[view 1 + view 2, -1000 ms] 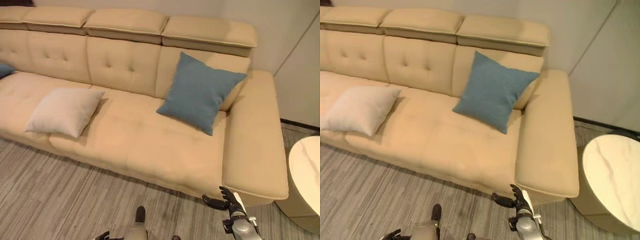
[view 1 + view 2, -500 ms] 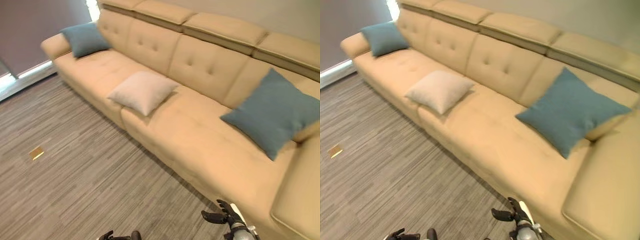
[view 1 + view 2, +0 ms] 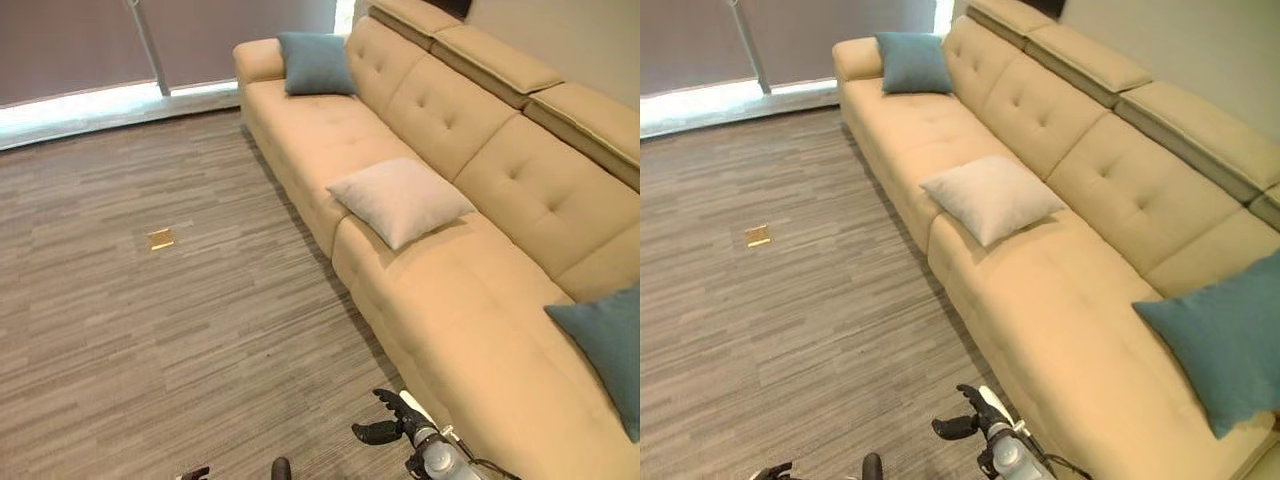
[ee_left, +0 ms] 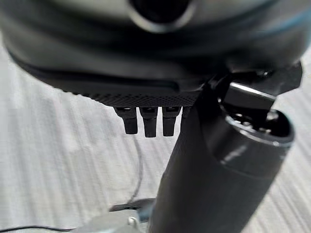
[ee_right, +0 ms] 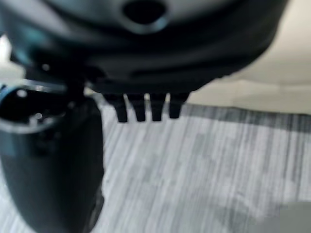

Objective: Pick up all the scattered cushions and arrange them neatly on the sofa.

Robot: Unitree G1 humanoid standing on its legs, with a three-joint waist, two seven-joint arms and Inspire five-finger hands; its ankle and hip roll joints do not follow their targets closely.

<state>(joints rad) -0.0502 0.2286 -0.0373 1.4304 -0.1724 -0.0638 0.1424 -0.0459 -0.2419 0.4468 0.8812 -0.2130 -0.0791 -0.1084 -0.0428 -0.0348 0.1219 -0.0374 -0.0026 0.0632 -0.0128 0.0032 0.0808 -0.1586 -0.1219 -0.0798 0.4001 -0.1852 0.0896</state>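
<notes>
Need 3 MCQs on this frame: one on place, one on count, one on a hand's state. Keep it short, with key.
1. Where does the white cushion lie?
A. on the floor
B. flat on the sofa seat
C. on the armrest

2. How many cushions show on the sofa?
A. one
B. two
C. three

3. What is the right hand doing?
A. hanging open and empty, over the floor
B. clutching a teal cushion
C. pressing the white cushion

Key:
1 B: it rests flat on the seat, near the front edge.
2 C: the far teal cushion leans by the far armrest, the white one lies mid-seat, the near teal cushion lies at the near end.
3 A: its fingers are spread beside the sofa front with nothing between them.
</notes>
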